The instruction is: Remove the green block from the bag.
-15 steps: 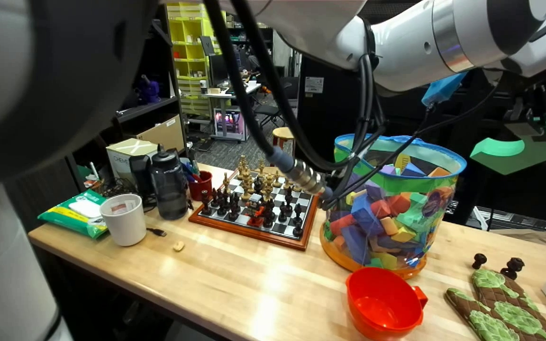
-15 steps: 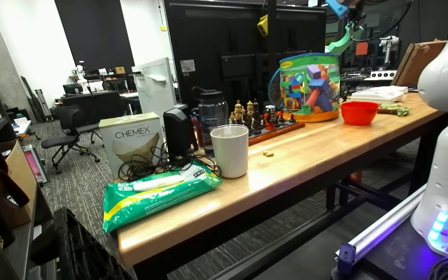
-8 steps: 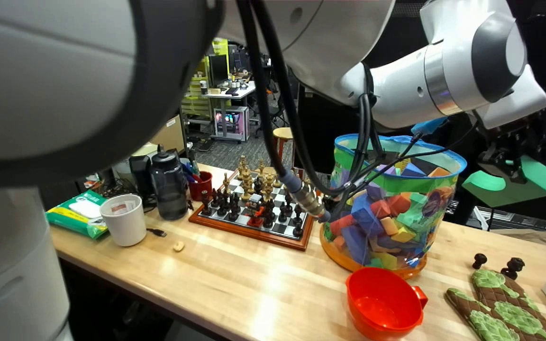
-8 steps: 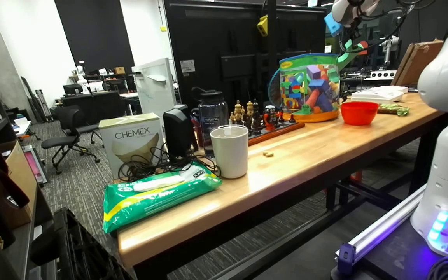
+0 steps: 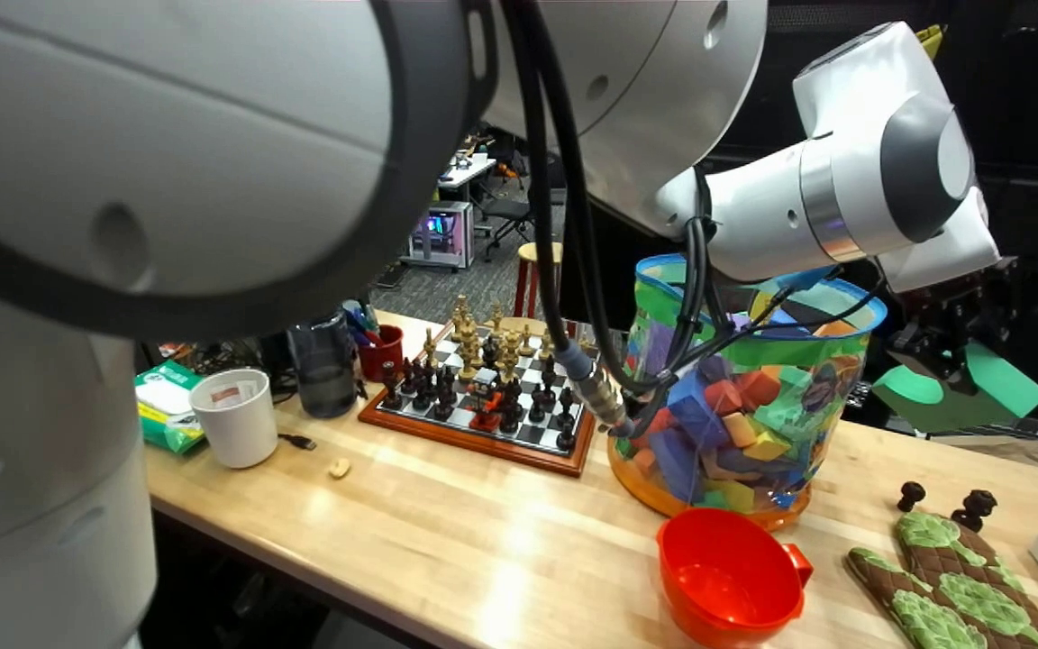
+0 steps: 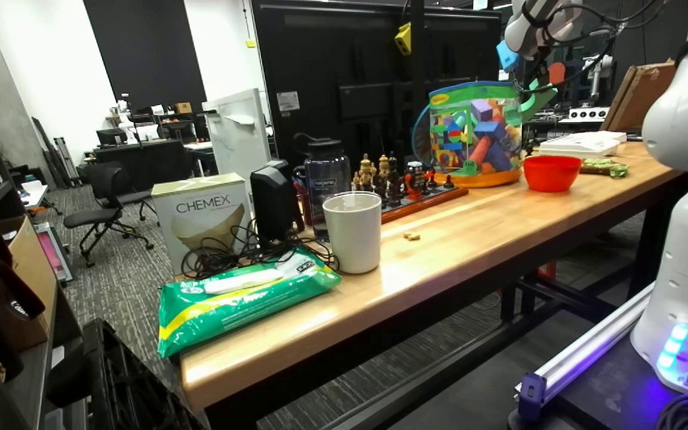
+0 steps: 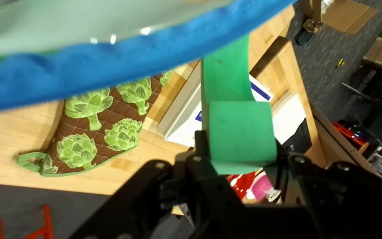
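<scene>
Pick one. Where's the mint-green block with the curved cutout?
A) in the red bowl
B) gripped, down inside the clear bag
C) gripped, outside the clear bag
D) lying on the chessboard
C: in the wrist view the gripper is closed on the mint-green block, and an exterior view shows the block beside the clear bag, not in it.

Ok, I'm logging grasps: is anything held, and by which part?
Yes, the green block: the gripper holds it by one squarish end, its curved part extending beyond.
</scene>
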Available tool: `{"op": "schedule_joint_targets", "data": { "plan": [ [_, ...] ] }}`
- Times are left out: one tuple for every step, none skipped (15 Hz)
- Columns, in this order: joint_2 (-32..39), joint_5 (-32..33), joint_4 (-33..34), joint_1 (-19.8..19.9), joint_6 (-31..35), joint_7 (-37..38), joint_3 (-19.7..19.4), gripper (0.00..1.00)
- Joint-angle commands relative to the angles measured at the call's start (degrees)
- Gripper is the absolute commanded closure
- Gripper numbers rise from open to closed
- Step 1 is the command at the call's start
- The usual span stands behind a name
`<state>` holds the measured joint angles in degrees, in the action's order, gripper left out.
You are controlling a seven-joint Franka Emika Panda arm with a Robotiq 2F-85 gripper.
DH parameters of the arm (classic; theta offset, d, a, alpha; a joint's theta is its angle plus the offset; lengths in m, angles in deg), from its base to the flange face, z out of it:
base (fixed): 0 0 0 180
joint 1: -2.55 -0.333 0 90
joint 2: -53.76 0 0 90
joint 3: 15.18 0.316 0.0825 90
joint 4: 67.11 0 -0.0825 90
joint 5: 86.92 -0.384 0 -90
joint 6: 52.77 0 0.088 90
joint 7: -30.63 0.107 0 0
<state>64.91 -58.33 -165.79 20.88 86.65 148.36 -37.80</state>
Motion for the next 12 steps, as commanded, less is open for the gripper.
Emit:
{"op": "schedule_joint_targets", "data": {
  "plan": [
    [1.91,-0.02,1.36,-0.94,-2.29,2.84,-1.22,0.81],
    [2.17,-0.18,1.34,-0.94,-2.78,2.84,-1.28,0.81],
    [2.45,-0.24,1.31,-0.95,-3.17,2.82,-1.30,0.81],
    [2.81,-0.38,1.37,-0.94,-3.69,2.73,-1.29,0.81],
    [3.14,-0.68,1.40,-0.85,-4.19,2.43,-1.24,0.81],
    [3.44,-1.21,1.41,-0.73,-4.35,2.04,-1.12,0.81],
    [3.62,-1.44,1.42,-0.73,-4.86,1.93,-1.13,0.81],
    [3.87,-1.77,1.59,-0.68,-5.40,1.65,-1.10,0.60],
    [4.05,-1.91,1.63,-0.68,-5.65,1.58,-1.09,0.32],
    [4.13,-1.98,1.70,-0.70,-5.98,1.46,-1.08,0.34],
    [4.25,-2.07,1.81,-0.72,-6.16,1.38,-1.06,0.33],
    [4.31,-2.01,1.94,-0.81,-6.27,1.53,-1.08,0.28]
  ]
}}
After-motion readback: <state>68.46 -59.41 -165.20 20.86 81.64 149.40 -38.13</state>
